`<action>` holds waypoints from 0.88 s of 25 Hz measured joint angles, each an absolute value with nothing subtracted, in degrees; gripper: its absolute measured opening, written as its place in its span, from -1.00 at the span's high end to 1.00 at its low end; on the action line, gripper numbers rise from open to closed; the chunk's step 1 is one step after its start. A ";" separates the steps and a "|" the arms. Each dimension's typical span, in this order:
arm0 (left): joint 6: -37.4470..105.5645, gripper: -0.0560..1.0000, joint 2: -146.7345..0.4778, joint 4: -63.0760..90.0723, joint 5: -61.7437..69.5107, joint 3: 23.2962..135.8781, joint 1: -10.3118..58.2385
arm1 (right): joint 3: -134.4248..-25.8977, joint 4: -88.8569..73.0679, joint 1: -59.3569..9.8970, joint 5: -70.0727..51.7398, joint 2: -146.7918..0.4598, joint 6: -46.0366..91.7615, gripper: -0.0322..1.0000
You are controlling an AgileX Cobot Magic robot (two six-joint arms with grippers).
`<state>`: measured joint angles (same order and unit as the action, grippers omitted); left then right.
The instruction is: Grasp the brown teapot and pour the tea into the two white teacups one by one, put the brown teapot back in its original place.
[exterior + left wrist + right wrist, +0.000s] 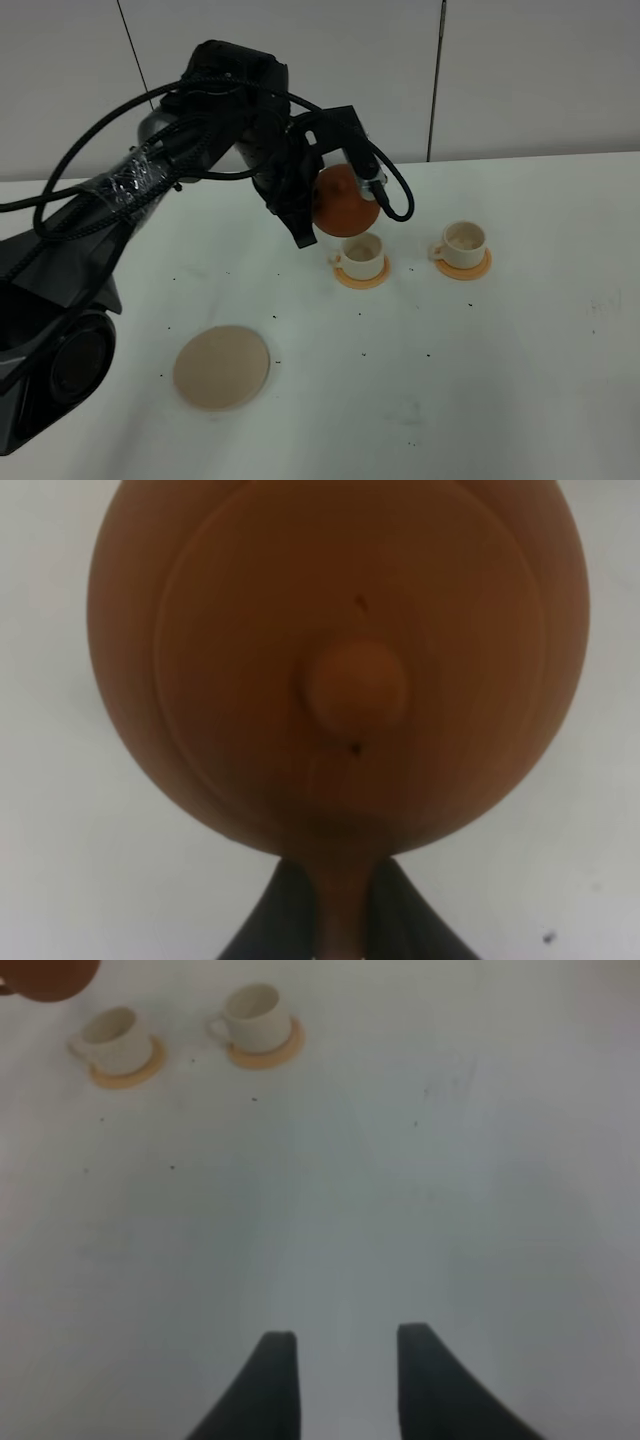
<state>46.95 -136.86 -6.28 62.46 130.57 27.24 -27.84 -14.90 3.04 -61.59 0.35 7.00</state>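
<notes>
Soft, even light washes the white counter [500,400], shadows faint; the brown teapot [200,630] fills the left wrist view, blurred and out of focus.

No readable text, brown teapot [200,630] unmarked, white teacups [362,250] [465,240] plain, table [520,380] without labels, numbers, signs.

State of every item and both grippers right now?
brown teapot: aloft, lid on
left gripper: shut on brown teapot
right gripper: open, empty
left teacup: upright on saucer, under teapot
right teacup: upright on its saucer
beige coaster: bare
</notes>
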 joint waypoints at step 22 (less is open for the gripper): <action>48.39 0.56 -139.14 -13.76 50.72 130.62 31.66 | -27.84 -14.95 3.04 -61.59 0.35 7.00 0.47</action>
<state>48.39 -139.14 -13.76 50.72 130.62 31.66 -27.84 -14.95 3.04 -61.59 0.35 7.00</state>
